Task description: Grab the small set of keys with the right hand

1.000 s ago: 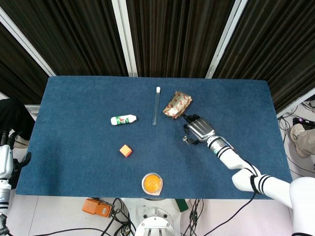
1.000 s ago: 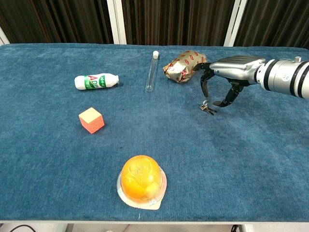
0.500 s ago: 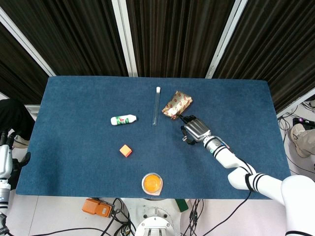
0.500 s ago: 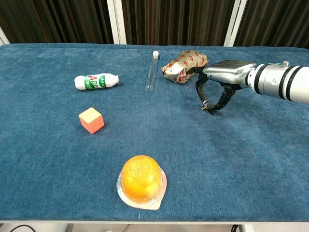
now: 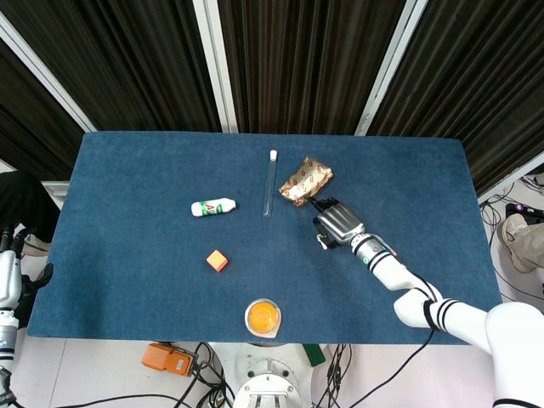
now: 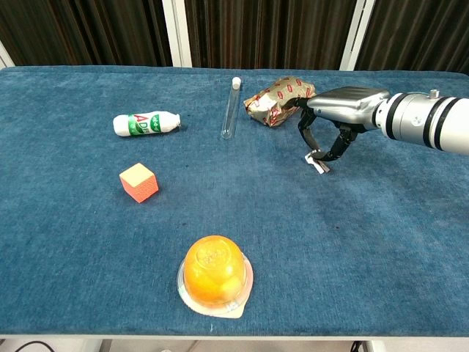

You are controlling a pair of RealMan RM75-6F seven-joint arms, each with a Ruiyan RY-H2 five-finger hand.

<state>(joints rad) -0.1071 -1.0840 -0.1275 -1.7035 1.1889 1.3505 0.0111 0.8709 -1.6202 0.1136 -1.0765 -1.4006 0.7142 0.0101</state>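
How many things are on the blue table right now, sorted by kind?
Small bottle: 1
Test tube: 1
Foil snack packet: 1
Orange cube: 1
Orange jelly cup: 1
Set of keys, at the fingertips of the right hand: 1
Total: 6

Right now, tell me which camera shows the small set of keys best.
The chest view. There the keys hang in plain sight, pinched at the fingertips of the right hand, seemingly just clear of the blue table. From the head view, the hand covers them almost fully; only a tiny blurred glint shows.
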